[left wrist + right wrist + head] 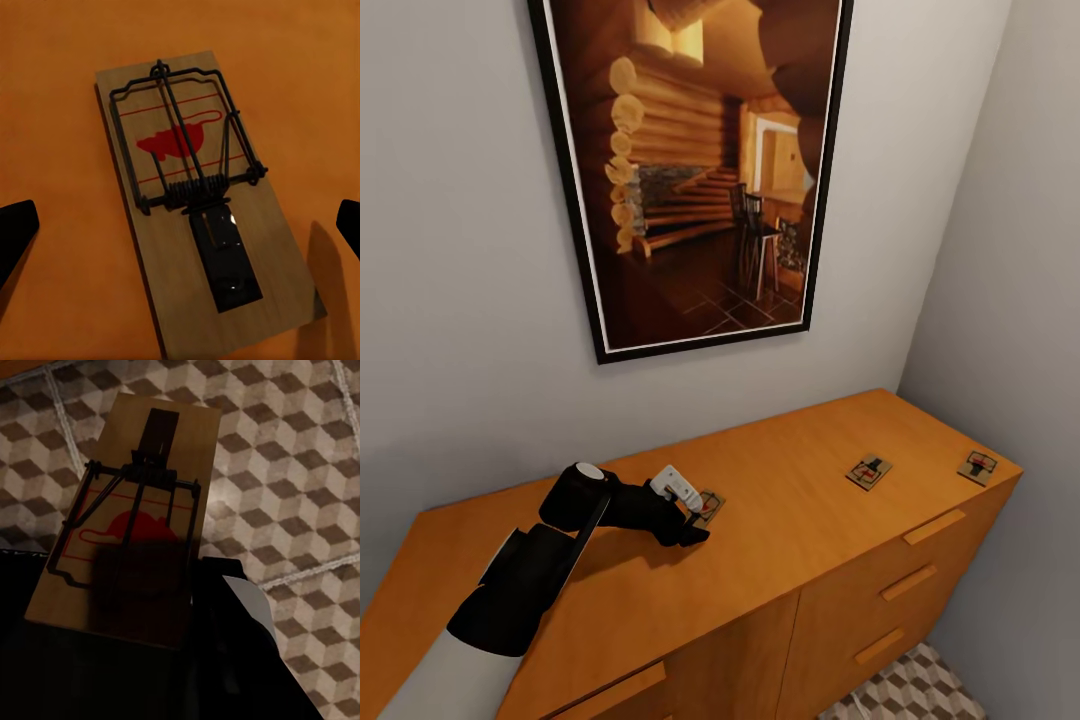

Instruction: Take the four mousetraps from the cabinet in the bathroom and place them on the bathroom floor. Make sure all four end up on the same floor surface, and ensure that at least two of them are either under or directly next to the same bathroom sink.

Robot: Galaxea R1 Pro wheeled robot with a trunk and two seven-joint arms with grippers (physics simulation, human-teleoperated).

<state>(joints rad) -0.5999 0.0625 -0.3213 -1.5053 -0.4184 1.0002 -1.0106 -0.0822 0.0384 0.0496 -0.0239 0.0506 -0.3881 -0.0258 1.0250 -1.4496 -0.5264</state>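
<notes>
Three mousetraps lie on top of the orange-brown cabinet [800, 540]. One mousetrap [709, 506] sits right at the tips of my left gripper [696, 527]. Another mousetrap [869, 471] lies further right, and a third mousetrap [978, 466] rests by the cabinet's right end. In the left wrist view that first mousetrap [199, 187] lies flat between the spread black fingertips [15, 232] of the open left gripper [180, 229]. In the right wrist view my right gripper [150, 660] is shut on a mousetrap [142, 487], held above the cube-patterned bathroom floor [300, 450].
A large framed picture [690, 170] hangs on the wall behind the cabinet. A grey side wall [1020, 300] closes in on the right. Drawer handles [935, 527] line the cabinet front, and the tiled floor [910, 690] shows beneath its right corner.
</notes>
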